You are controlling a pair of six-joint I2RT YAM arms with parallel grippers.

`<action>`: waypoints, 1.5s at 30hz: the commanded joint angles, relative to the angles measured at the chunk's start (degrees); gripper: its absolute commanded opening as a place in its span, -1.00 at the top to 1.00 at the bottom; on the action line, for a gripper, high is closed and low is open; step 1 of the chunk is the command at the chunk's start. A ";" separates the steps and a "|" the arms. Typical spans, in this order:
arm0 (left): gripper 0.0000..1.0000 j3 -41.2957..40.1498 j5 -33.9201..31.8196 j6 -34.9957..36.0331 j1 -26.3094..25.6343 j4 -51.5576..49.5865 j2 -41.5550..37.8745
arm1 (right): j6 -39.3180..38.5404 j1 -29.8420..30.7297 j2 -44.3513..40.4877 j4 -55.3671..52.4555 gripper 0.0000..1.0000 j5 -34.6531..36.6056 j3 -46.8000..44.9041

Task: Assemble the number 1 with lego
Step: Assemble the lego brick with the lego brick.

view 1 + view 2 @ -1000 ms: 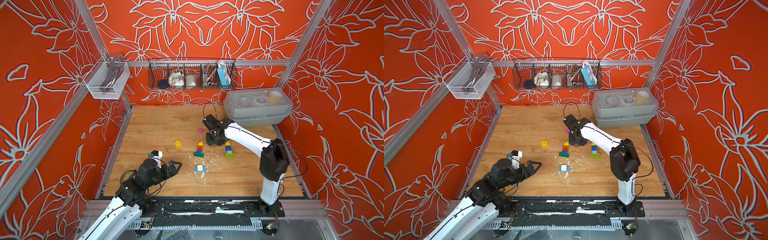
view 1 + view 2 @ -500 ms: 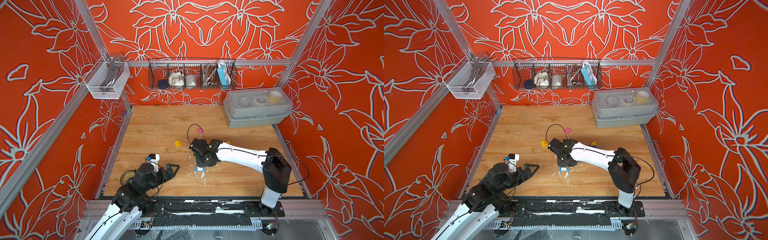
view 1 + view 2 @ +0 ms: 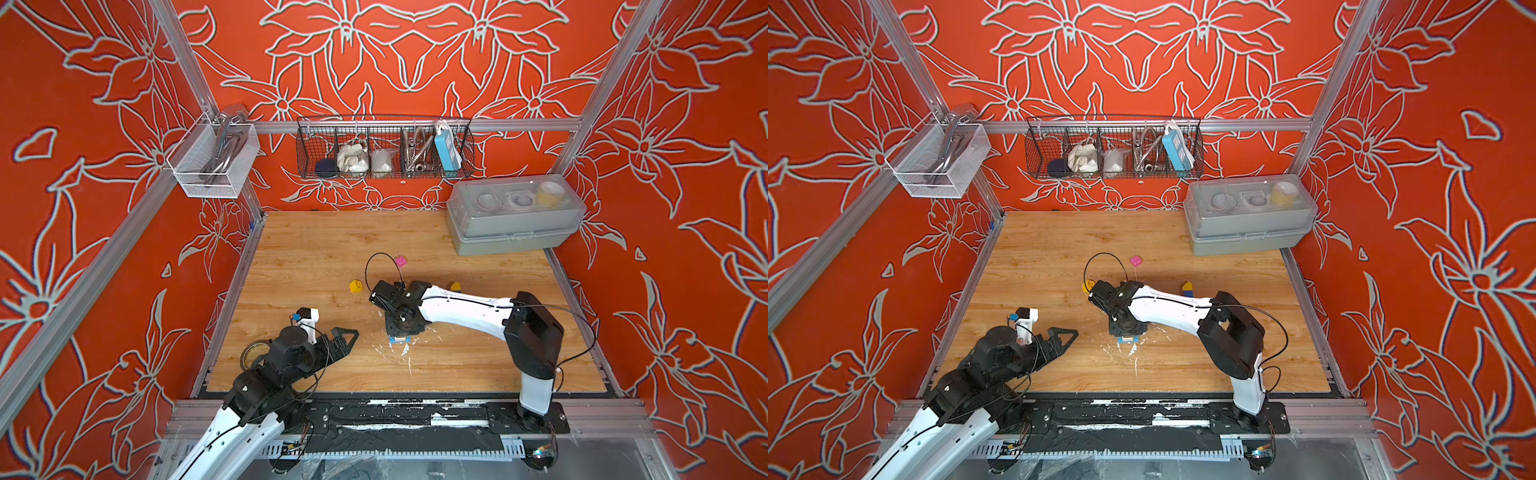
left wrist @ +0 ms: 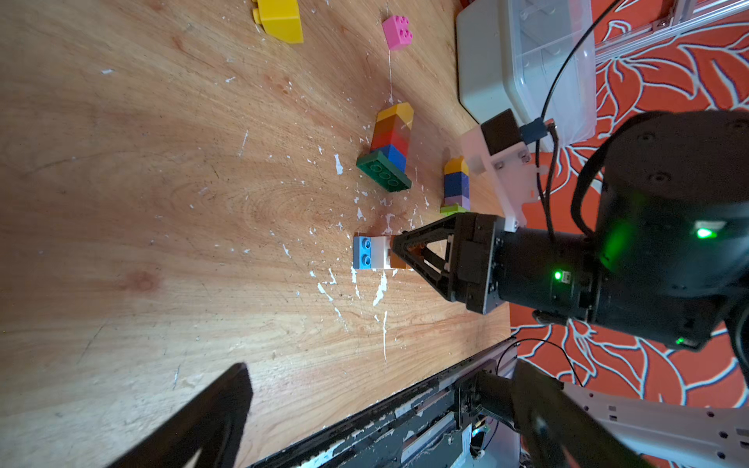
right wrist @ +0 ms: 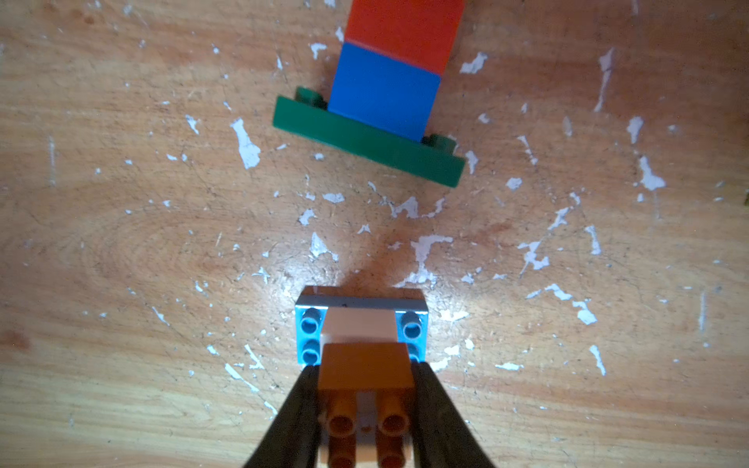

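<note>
My right gripper is shut on a brown lego brick, studs facing the camera. The brick sits against a white brick that stands on a light blue plate on the table. In both top views the right gripper points down and covers this small stack; only the light blue plate's edge shows. My left gripper hovers open and empty to the left of it. A stack on a green plate and a stack on a lime plate lie beyond.
A loose yellow brick and a pink brick lie farther back. A grey lidded box stands at the back right. A tape roll lies by the left arm. White flecks dot the wooden table.
My right arm has swung from beside the two stacks toward the front and come down over the light blue plate. The left arm has drawn back slightly and stays open.
</note>
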 commanded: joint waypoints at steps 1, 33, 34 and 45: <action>-0.99 -0.13 0.02 0.47 0.30 0.79 0.45 | 0.56 0.13 1.70 -0.87 0.49 0.78 1.25; -0.99 -0.27 0.30 0.55 0.31 1.08 0.36 | -17.10 -1.37 15.67 -7.02 0.56 -3.65 9.32; -0.99 -0.26 0.27 0.55 0.32 1.16 0.43 | -17.28 -1.36 16.05 -6.35 0.56 -4.18 8.80; -0.99 -0.26 0.49 0.73 0.34 1.91 1.74 | -15.23 -1.19 17.02 -3.75 0.67 -3.32 4.60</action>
